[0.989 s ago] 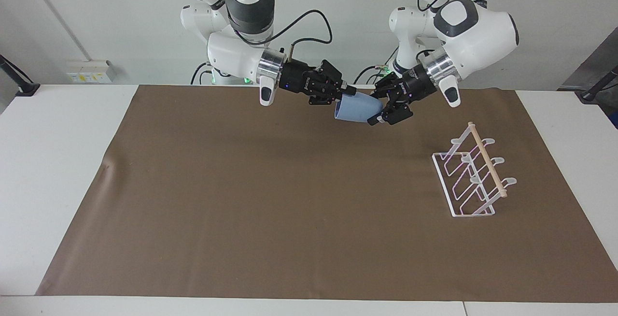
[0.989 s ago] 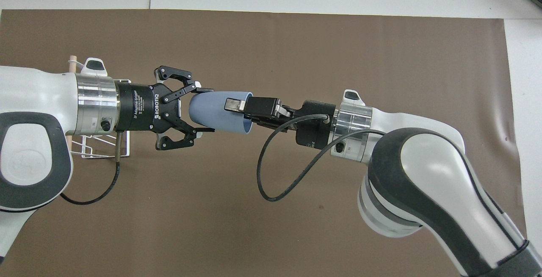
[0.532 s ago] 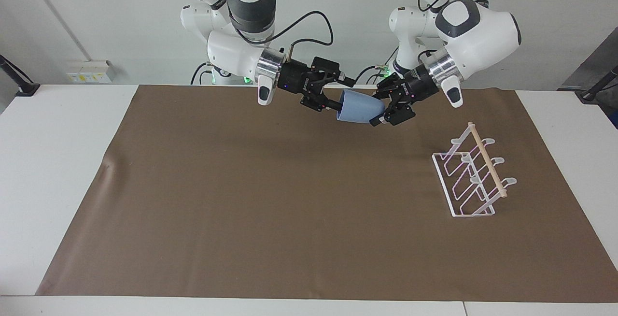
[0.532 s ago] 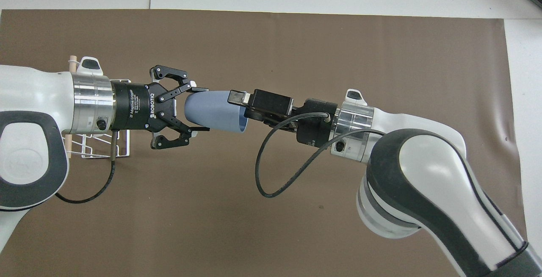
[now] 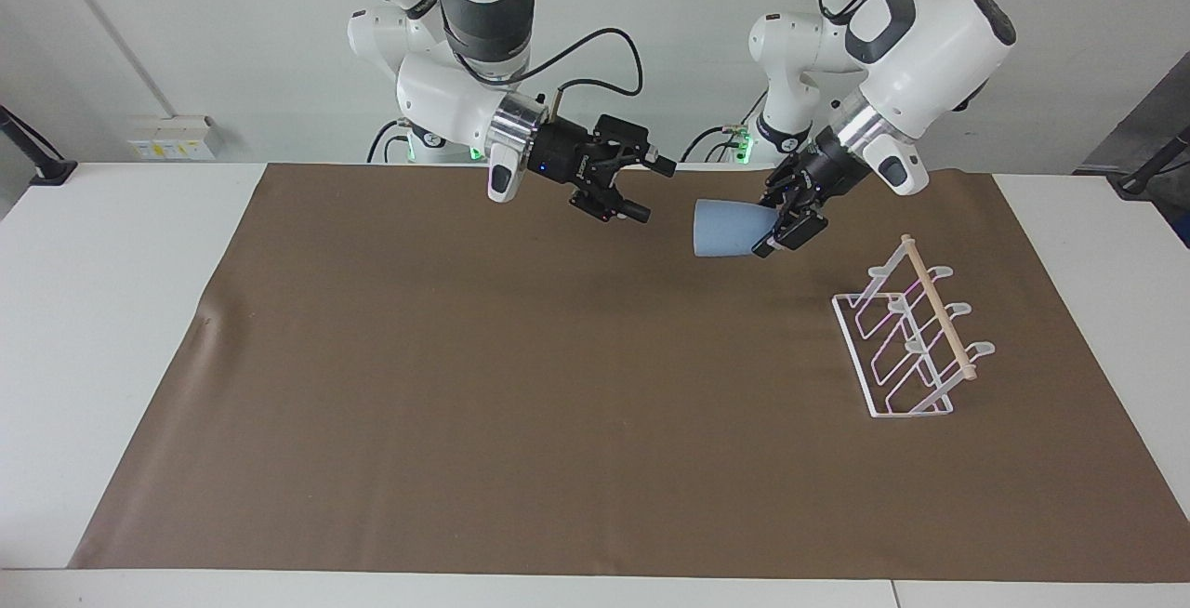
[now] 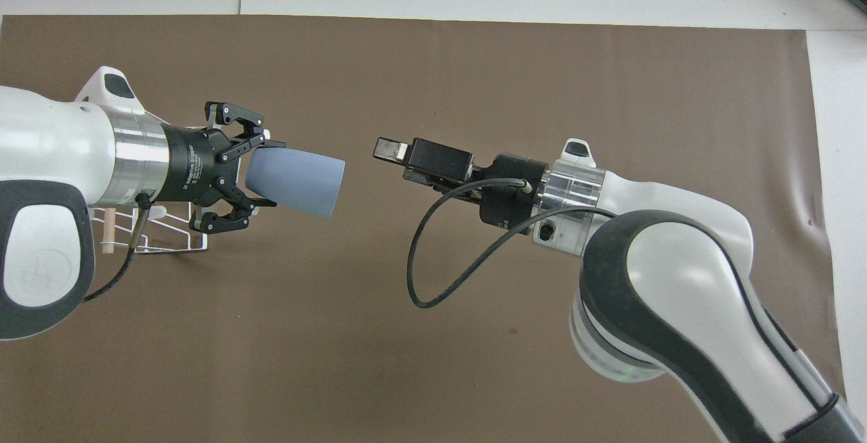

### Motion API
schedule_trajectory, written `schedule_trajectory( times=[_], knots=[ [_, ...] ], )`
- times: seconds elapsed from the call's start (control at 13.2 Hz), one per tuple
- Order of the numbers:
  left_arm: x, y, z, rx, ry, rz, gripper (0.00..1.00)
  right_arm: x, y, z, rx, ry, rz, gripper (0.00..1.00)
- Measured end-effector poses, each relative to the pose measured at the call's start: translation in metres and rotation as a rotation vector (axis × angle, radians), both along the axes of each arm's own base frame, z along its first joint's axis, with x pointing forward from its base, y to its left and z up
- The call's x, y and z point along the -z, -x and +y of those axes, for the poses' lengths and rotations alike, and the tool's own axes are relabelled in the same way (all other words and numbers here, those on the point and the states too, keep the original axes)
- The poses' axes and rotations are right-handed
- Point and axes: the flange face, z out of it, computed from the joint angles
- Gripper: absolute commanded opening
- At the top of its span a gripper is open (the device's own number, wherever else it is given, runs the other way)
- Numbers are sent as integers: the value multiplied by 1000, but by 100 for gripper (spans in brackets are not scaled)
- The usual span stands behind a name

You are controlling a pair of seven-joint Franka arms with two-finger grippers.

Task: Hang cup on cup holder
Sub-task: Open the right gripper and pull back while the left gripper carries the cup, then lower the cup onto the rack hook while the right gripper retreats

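Note:
The light-blue cup lies on its side in the air, gripped at its narrow base by my left gripper, which is shut on it; its mouth points toward my right gripper. The overhead view shows the cup in the left gripper too. My right gripper is open and empty, a short gap from the cup's mouth, and appears in the overhead view as well. The white wire cup holder with its wooden dowel stands on the mat at the left arm's end, partly hidden under the left arm in the overhead view.
A brown mat covers most of the white table. A black cable loops from the right wrist.
My right gripper opened, let go of the cup's rim and drew back. My left gripper, shut on the cup's base, carried it toward the cup holder's end of the table.

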Motion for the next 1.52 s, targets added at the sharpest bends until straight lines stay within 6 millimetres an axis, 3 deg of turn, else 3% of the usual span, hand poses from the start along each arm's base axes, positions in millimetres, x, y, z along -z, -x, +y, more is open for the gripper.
schedule_trajectory(
  times=[0.23,0.61,0.84,1.06,1.29,1.52],
  knots=[
    [-17,-5,10,68,-246,-106,0,-7,-4,-9,-71,197,-120,100],
    [-22,-6,10,217,-524,-222,0,-15,-12,-21,-140,398,-240,100],
    [-29,-26,44,242,-623,-327,0,-16,-17,-31,-181,530,-303,100],
    [-11,-56,78,292,-731,-409,0,-16,-23,-47,-260,673,-342,100],
    [24,-83,97,338,-817,-446,0,-36,-37,-82,-332,771,-337,100],
    [35,-95,113,353,-858,-475,0,-51,-46,-119,-375,882,-320,100]
  ],
)
